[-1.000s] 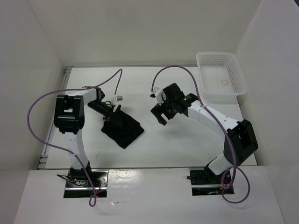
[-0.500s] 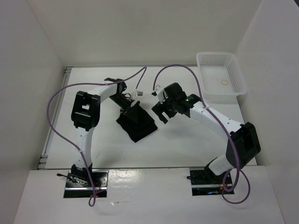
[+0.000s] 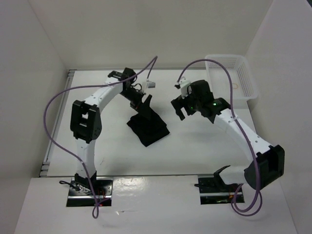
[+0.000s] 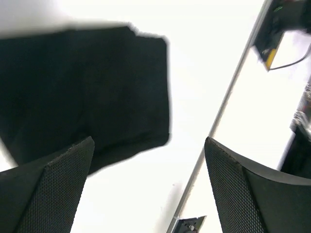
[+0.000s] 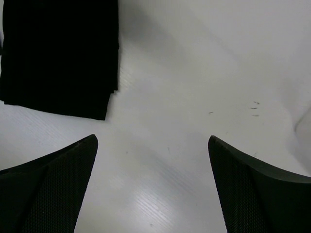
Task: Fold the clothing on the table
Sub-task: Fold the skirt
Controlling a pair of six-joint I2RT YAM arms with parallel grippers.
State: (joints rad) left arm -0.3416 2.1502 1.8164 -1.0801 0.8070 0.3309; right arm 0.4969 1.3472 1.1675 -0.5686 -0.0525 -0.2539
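The clothing (image 3: 148,129) lies near the middle of the table (image 3: 204,151) as a compact, layered black block, turned so its edges run diagonal to the table's sides, one corner toward the arm bases and the opposite one toward the far wall. From above it looks almost as wide as it is long, so we cannot name a long axis with confidence. At most, it seems to run from its far corner, under the left gripper (image 3: 145,103), toward the near right. That gripper is the closer of the two. It hangs over the block's far corner with its fingers spread wide and nothing between them. Its wrist camera shows the garment (image 4: 87,92) up and to the left of the open gap (image 4: 146,187), with the left fingertip (image 4: 53,194) overlapping the cloth's edge in the picture. It does not touch. The right gripper (image 3: 177,109) hovers to the right of the block, apart from it, also fully spread and empty. Its camera shows bare tabletop between the fingers (image 5: 153,187) and the cloth's stacked edge (image 5: 58,53) beyond and to the left. The white mesh basket (image 3: 239,101) sits at the far right corner, well apart. We judge the fold largely done, and any last tuck or press falls most naturally to the left arm.
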